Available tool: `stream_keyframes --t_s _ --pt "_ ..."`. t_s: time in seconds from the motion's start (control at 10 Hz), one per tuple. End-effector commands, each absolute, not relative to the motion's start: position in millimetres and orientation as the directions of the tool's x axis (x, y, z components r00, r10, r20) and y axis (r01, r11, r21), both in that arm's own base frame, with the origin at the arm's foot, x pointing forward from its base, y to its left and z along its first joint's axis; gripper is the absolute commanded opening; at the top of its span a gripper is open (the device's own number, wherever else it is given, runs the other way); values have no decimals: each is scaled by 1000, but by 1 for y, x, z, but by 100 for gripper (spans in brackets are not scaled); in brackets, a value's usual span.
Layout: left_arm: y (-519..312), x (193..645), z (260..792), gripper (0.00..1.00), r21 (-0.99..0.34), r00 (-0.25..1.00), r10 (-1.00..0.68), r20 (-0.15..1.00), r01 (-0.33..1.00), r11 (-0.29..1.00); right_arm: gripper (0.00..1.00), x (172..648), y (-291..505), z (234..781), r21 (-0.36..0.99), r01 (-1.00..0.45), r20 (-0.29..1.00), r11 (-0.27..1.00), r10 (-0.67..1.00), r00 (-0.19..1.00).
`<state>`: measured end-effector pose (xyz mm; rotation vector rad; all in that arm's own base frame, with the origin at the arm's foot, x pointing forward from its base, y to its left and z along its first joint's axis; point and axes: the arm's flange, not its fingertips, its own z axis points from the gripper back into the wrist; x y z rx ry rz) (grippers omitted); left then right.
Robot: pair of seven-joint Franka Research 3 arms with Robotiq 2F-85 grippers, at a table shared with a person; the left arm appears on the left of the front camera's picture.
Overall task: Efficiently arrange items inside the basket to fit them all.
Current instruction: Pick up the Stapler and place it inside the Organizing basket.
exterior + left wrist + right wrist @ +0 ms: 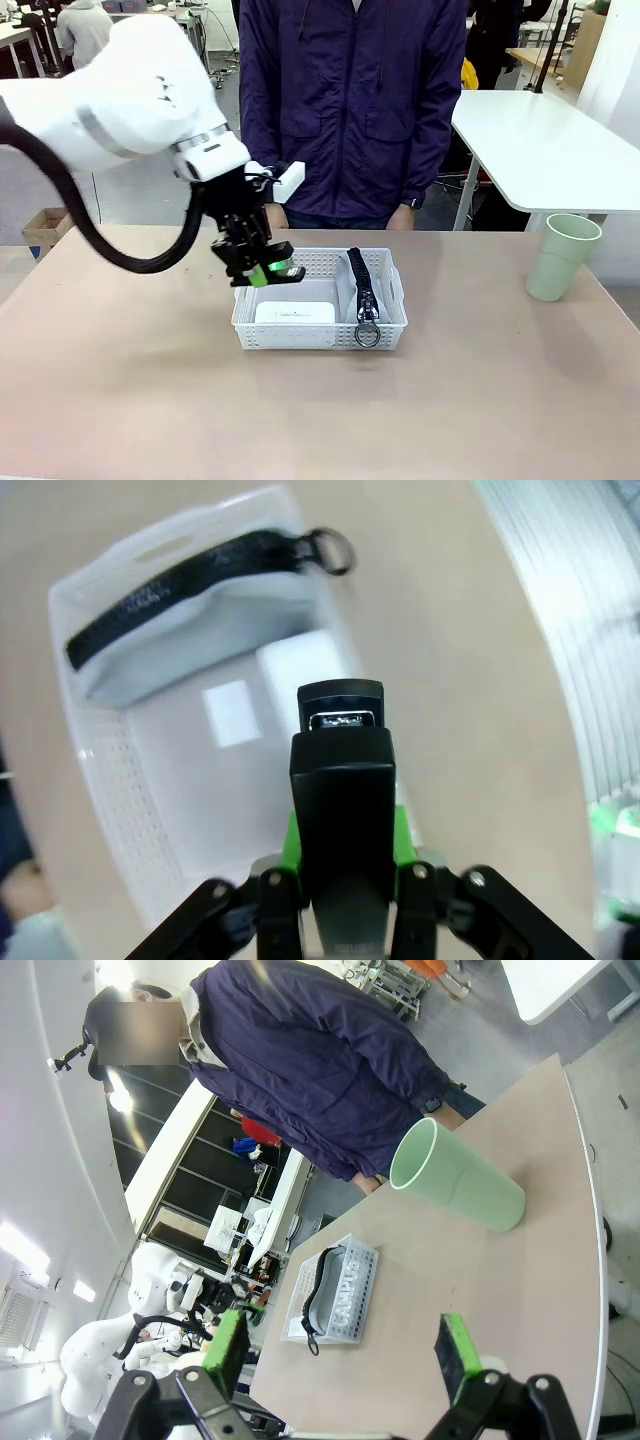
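Front view, basket [320,338], 1 pouch [358,282], 1 box [294,313], 1 stapler [342,810], 1 cup [562,257]

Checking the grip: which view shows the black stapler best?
Left wrist view: the stapler sits central, clamped in the left end effector. Front view shows a sliver beneath the end effector; right wrist view is too distant to tell.

Bright, even overhead light — wrist views warped, left one perhaps motion-blurred.
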<state>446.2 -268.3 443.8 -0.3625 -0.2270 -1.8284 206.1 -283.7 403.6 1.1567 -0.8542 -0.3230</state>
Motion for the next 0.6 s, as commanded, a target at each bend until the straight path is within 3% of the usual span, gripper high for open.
stream_keyframes --t_s 0.0,0.5 --pt "-314 497 437 27 28 -254 -933 253 966 -256 100 208 -284 405 886 -221 449 408 -631 633" --pt "-329 527 419 27 -33 -174 -947 271 981 -190 100 208 -284 405 886 -221 449 408 -631 633"
